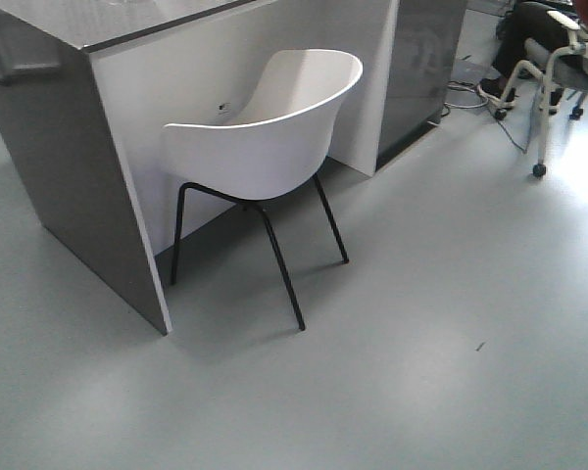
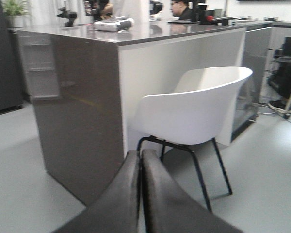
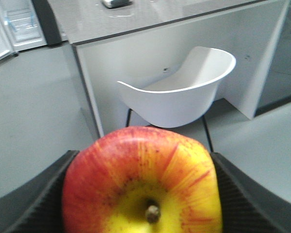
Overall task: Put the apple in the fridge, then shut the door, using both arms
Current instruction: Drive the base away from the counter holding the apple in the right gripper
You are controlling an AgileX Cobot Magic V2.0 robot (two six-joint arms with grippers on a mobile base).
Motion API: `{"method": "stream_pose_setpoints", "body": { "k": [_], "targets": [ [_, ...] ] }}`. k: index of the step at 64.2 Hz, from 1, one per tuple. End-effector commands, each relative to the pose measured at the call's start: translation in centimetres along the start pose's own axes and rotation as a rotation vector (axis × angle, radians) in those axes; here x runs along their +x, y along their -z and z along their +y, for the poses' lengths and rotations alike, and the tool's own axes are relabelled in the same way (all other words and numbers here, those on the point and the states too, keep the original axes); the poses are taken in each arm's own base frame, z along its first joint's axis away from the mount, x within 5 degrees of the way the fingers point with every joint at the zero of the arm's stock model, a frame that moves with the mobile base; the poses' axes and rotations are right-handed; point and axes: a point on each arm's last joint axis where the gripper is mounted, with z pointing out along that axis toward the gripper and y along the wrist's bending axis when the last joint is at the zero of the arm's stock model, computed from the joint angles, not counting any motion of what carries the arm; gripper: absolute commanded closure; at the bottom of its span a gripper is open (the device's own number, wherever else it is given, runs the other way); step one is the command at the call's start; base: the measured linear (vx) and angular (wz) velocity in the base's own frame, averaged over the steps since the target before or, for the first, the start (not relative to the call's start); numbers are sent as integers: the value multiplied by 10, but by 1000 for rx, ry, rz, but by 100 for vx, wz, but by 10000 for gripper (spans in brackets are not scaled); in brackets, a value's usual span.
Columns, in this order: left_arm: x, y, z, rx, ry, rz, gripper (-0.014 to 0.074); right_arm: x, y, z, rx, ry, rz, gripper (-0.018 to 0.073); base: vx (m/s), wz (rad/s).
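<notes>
The apple [image 3: 143,182] sits clamped between the two ribbed black pads [image 3: 31,211] of the right pincer [image 3: 143,204]. Its stem and yellow patch face the wrist camera, and red streaks run over the top. That pincer is spread as wide as the fruit and presses it on both flanks. The left pincer [image 2: 140,160] is closed up, its two fingers [image 2: 119,194] touching along their inner edges with nothing between them.

As I judge it, the pickup is done and nothing more. Ahead of the right pincer and off to its left, well apart from it, stands a white panel with clear bins. I take this to be the open door [image 3: 19,24]. The lower part of the fridge's inside is in view beside it. Straight ahead of both pincers are a white chair [image 3: 179,102] and a grey counter [image 3: 160,17], so neither pincer is aimed at the fridge yet.

What is left is carrying the apple across, setting it on a shelf, letting go, and swinging the door shut. Closing the door looks like work for the empty left pincer.

No brand, label or writing can be read anywhere. A small dark mark on the counter's white side, just behind the chair, is too small to make out, and the objects on the counter top are blurred.
</notes>
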Motion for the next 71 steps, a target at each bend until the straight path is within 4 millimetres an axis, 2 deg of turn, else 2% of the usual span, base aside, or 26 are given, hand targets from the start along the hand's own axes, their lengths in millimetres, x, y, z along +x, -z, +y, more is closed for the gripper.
{"method": "stream_pose_setpoints", "body": {
  "k": [1, 71],
  "targets": [
    [-13, 3, -2, 14, 10, -107, 603, -14, 13, 3, 13, 8, -115, 363, 1, 41],
    [-13, 3, -2, 14, 10, -107, 603, -14, 13, 3, 13, 8, -115, 363, 2, 37]
  ]
}}
